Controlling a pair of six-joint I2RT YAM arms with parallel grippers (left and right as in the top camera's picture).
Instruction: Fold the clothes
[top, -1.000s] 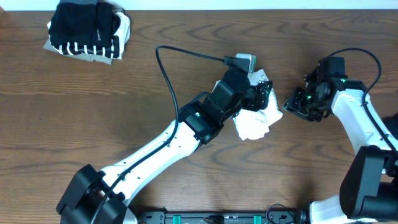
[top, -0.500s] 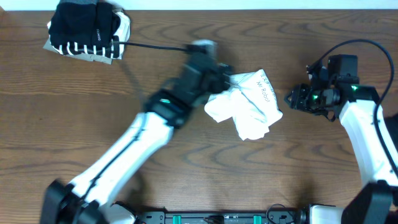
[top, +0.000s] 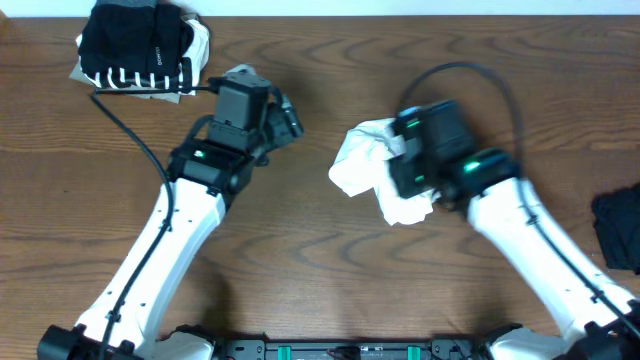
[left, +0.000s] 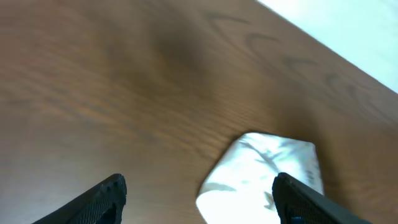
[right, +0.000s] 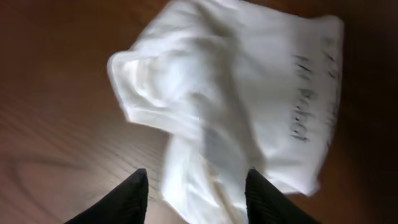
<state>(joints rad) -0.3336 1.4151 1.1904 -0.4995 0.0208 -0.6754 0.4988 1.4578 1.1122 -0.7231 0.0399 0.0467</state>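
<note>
A crumpled white T-shirt (top: 362, 165) with small dark lettering lies bunched at the table's middle. It also shows in the right wrist view (right: 242, 106) and in the left wrist view (left: 261, 174). My right gripper (right: 196, 193) is open, its fingers straddling the shirt's near edge from above; in the overhead view it (top: 415, 165) hovers over the shirt's right side. My left gripper (left: 199, 196) is open and empty, left of the shirt and apart from it; in the overhead view it (top: 285, 120) sits to the upper left of the shirt.
A folded pile of black, black-and-white striped and beige garments (top: 140, 50) sits at the back left corner. A dark garment (top: 618, 228) lies at the right edge. The table is dark wood (top: 300, 240).
My left arm has let go of the shirt and swung away to the left. My right arm has swept in from the right to above the shirt. The shirt lies about as before.
</note>
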